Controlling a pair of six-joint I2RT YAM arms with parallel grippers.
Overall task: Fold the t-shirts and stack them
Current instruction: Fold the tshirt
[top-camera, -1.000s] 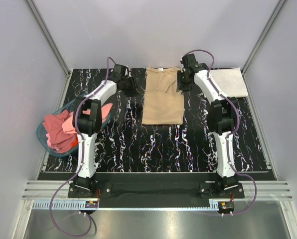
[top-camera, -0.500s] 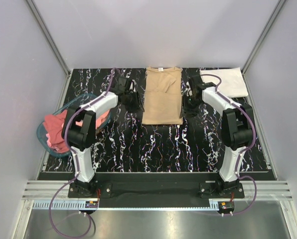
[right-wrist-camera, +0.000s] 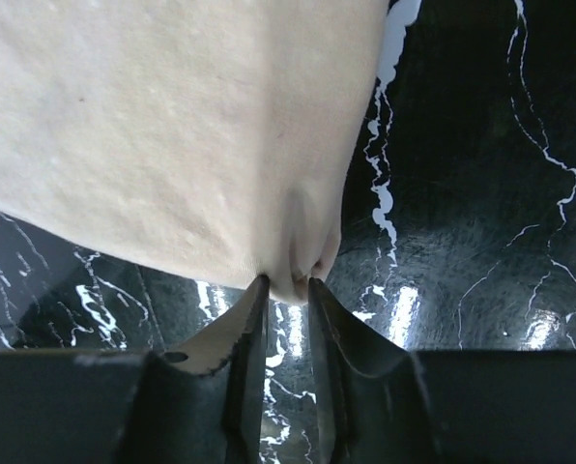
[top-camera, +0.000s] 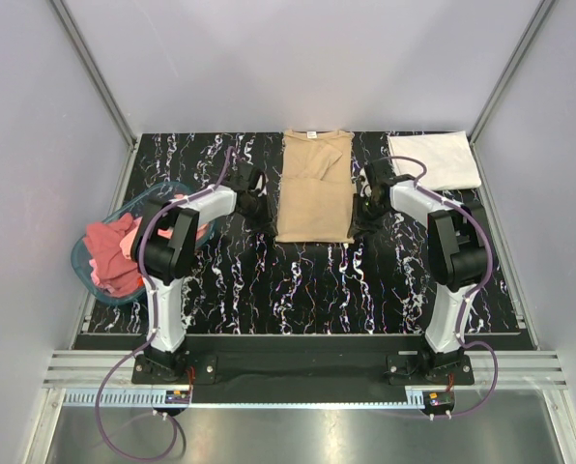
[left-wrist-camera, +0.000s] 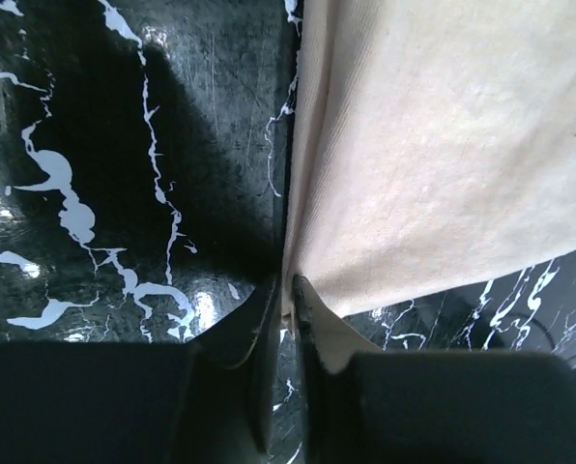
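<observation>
The tan t-shirt [top-camera: 315, 188] lies flat at the back middle of the table, folded into a long strip with its white neck label at the far end. My left gripper [top-camera: 266, 215] is at its near left corner, jaws pinched on the cloth edge [left-wrist-camera: 443, 155] in the left wrist view [left-wrist-camera: 290, 285]. My right gripper [top-camera: 359, 217] is at the near right corner, jaws closed on a bunched bit of the hem [right-wrist-camera: 172, 126] in the right wrist view [right-wrist-camera: 288, 280]. A folded white t-shirt [top-camera: 433, 159] lies at the back right. Pink and red t-shirts [top-camera: 109, 251] are heaped in the basket.
The translucent blue basket [top-camera: 83, 266] stands at the left edge of the black marbled table [top-camera: 298, 290]. Grey walls and metal posts close in the back and sides.
Both grippers have moved from beside the shirt's middle down along its sides to its near corners and now pinch the hem there.
</observation>
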